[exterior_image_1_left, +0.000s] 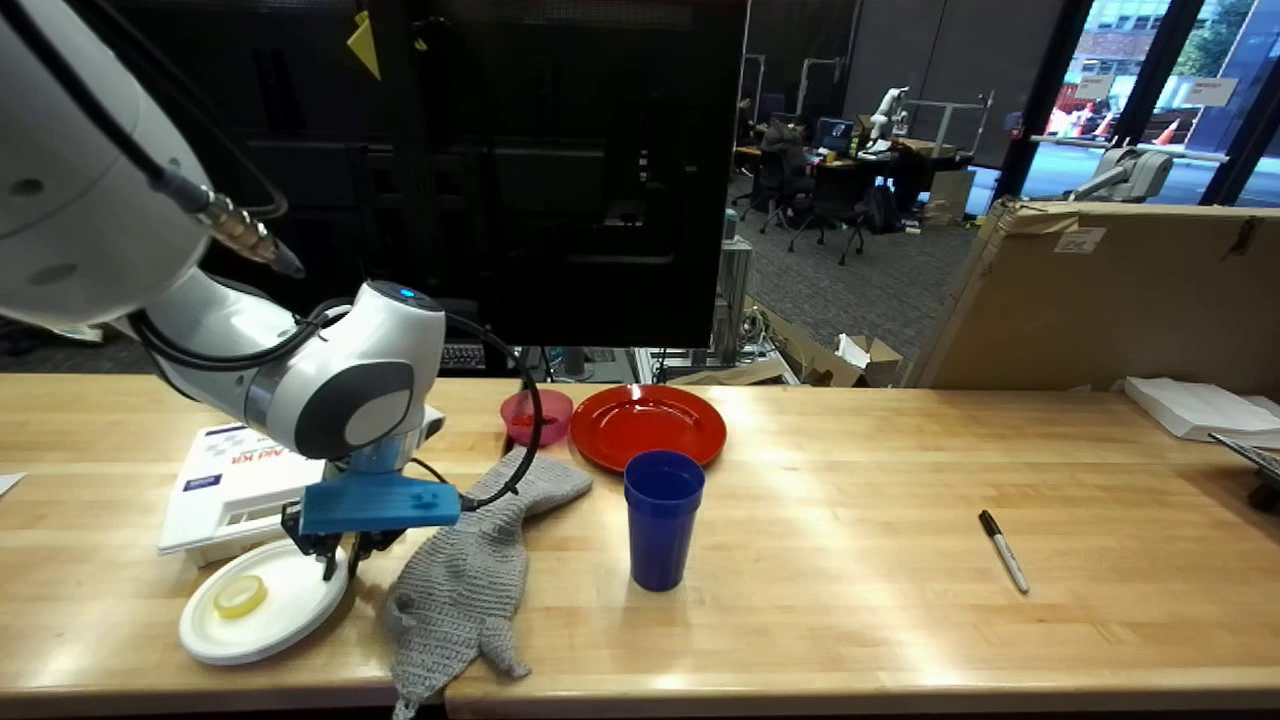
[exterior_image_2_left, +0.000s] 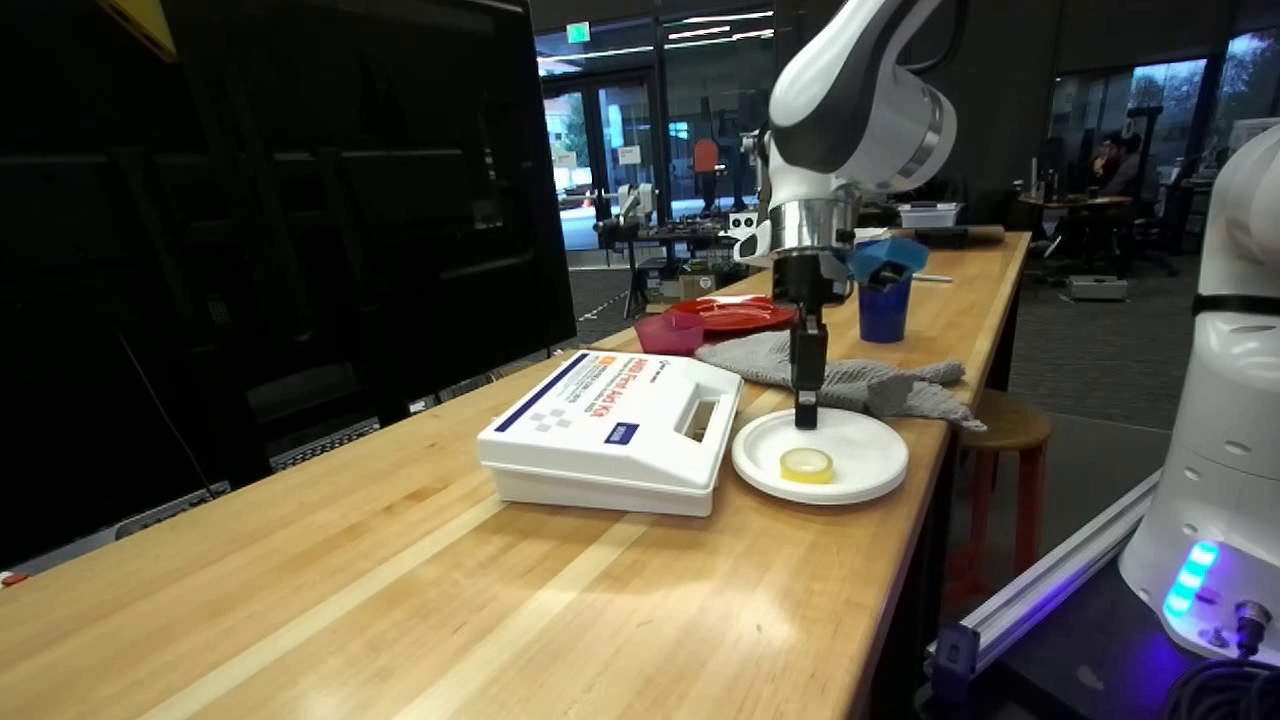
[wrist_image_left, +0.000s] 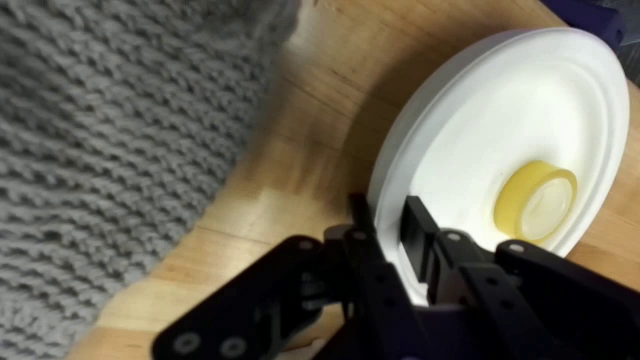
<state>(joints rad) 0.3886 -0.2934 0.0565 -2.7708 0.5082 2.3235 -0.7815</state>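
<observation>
Wrist view shows us the gripper (wrist_image_left: 386, 211) clamped on the rim of a white plate (wrist_image_left: 500, 115), one finger inside that rim and one outside. Just past the inner finger, on the plate, sits a yellow ring (wrist_image_left: 517, 197) that looks to us like a roll of tape. Beyond the outer finger we see grey knitted fabric (wrist_image_left: 125, 150), near the gripper but apart from it. In both exterior views, a white first aid kit (exterior_image_2_left: 620, 420) lies closed near the tool, its inside hidden from us. Farther out from the gripper come a pink bowl (exterior_image_1_left: 558, 432) with small red pieces (exterior_image_1_left: 525, 421) in it, a red plate (exterior_image_1_left: 650, 425) and a blue cup (exterior_image_1_left: 662, 540) whose bottom we cannot see; a marker (exterior_image_1_left: 1003, 550) lies well apart. In an exterior view, a black cable (exterior_image_1_left: 538, 400) crosses the bowl and a blue strip (exterior_image_1_left: 380, 505) covers part of the gripper. Past the plate, a dark purple shape (wrist_image_left: 590, 20) is cut off in the wrist view; we cannot identify it.
</observation>
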